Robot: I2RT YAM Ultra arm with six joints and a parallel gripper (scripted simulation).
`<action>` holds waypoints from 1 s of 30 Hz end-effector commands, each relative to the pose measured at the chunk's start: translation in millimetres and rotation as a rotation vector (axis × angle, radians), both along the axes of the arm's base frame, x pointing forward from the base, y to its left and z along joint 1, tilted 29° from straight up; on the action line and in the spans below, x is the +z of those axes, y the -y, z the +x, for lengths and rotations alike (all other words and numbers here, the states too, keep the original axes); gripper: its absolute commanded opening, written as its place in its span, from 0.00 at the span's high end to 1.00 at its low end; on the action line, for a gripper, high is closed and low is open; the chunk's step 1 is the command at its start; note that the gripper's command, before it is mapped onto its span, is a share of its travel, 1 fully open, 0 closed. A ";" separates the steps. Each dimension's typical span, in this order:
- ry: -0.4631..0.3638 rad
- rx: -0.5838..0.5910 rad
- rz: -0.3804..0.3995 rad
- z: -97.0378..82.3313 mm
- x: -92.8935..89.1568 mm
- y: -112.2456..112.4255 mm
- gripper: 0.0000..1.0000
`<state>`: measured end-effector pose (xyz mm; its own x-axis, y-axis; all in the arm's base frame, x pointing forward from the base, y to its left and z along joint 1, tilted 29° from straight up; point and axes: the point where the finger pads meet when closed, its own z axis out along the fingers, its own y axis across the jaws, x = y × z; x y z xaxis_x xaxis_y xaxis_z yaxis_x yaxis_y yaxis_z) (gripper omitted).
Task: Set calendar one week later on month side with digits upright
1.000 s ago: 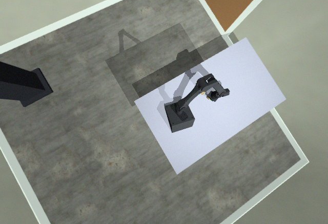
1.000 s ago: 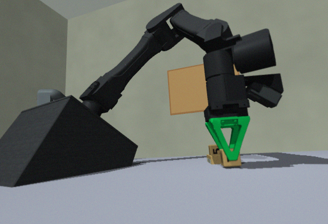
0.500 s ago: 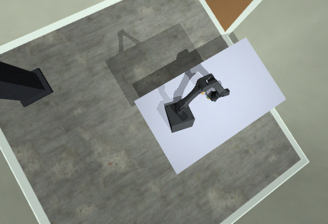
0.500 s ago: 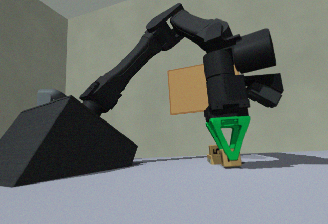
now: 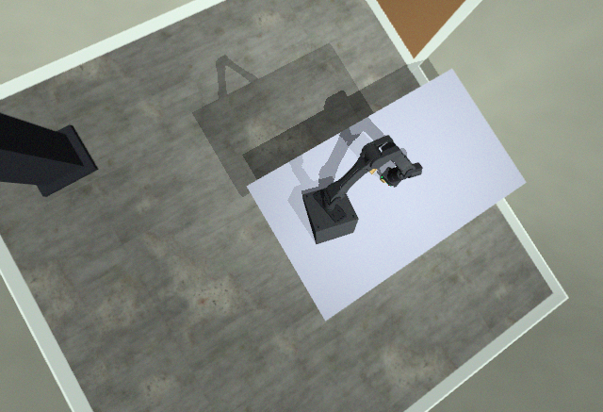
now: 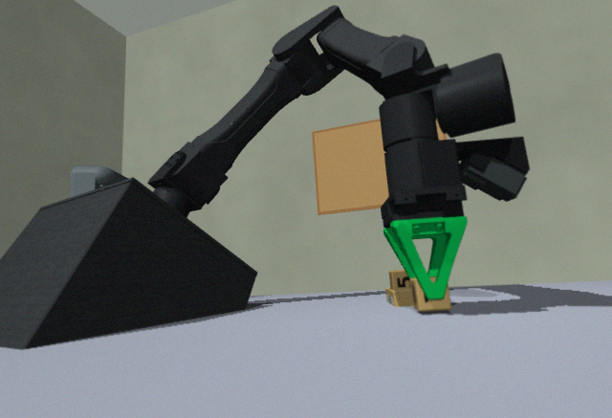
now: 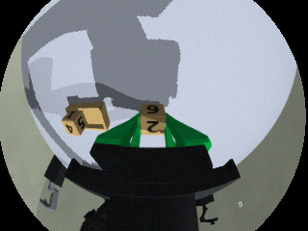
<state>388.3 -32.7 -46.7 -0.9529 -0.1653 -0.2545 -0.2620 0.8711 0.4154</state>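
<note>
Arm at work over the pale table (image 5: 452, 144) (image 6: 296, 359) (image 7: 231, 63), its gripper (image 5: 391, 179) (image 6: 434, 295) (image 7: 152, 116) directed downward, the green fingers pinching a wooden cube (image 6: 432, 300) (image 7: 153, 119) outside the tray, with a 2 and what looks like a 6 showing in the wrist view. Beside it, apart in that view, the small wooden tray (image 6: 399, 297) (image 7: 97, 116) stands on the table; the other cube (image 6: 398, 279) (image 7: 74, 123), showing a 5 and a 4, sits at one end of the tray
</note>
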 end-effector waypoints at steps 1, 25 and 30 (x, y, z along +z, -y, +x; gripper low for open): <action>-0.018 -0.010 0.016 -5.0 -9.9 -2.1 0.74; 0.005 -0.007 0.009 4.0 -7.2 -1.1 0.74; 0.005 -0.007 0.009 4.0 -7.2 -1.1 0.74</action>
